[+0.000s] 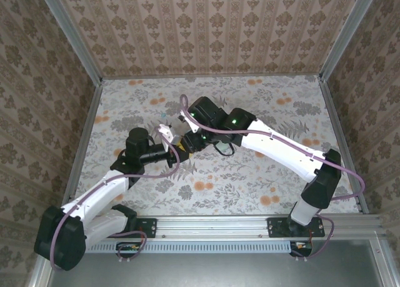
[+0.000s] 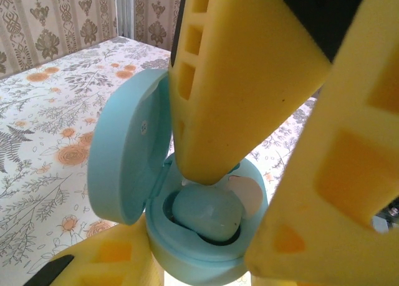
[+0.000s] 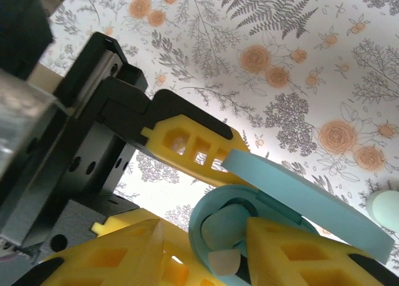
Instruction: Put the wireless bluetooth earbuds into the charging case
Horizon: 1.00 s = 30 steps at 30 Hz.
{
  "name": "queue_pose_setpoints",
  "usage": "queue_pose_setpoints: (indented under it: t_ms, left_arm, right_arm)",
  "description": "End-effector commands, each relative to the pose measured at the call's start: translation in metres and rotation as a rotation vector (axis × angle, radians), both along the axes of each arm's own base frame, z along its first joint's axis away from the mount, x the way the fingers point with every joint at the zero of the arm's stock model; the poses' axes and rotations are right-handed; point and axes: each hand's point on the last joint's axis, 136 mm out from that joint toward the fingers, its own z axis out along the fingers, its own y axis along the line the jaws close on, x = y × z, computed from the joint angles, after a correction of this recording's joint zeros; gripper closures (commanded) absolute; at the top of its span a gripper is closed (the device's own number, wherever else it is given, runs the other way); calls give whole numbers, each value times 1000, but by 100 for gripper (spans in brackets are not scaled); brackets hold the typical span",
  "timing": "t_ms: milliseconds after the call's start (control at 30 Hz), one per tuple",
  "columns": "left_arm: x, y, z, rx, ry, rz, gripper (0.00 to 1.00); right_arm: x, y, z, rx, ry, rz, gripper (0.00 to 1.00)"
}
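Observation:
The teal-blue charging case (image 2: 206, 255) stands open, its lid (image 2: 124, 149) swung out to the left. My left gripper (image 2: 199, 264) is shut on the case's base, above the table's middle (image 1: 170, 143). A pale light-blue earbud (image 2: 206, 211) lies in a well of the case, with a whitish bit (image 2: 246, 192) beside it. My right gripper (image 3: 202, 242) is open over the case (image 3: 206, 236). One of its yellow fingers (image 2: 237, 80) rests with its tip on the earbud (image 3: 227, 227), and the other finger (image 3: 118, 255) stands apart from it.
A pale mint-green rounded thing (image 3: 383, 208) lies on the flowered tablecloth (image 3: 299, 68) just past the lid (image 3: 312, 202). Patterned walls enclose the table (image 1: 262, 105) on three sides. The two arms meet left of the table's centre.

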Motion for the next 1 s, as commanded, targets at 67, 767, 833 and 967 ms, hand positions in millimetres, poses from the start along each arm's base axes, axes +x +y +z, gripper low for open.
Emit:
queue_pose_setpoints:
  t_ms: [67,767,833,967]
  left_arm:
    - [-8,0,2,3,-37,-23,93]
    - [-7,4,3,10,-53,8,94]
    - [-6,4,2,11,-54,13,94]
    - [-3,6,1,11,-55,36,94]
  right_arm:
    - [1,-9,-12,-94,0,-18,60]
    - [6,-8,-18,-150,8,-57,76]
    - [8,-10,-12,-129,-5,-83,78]
    - [11,-7,-1,-16,-17,-146,80]
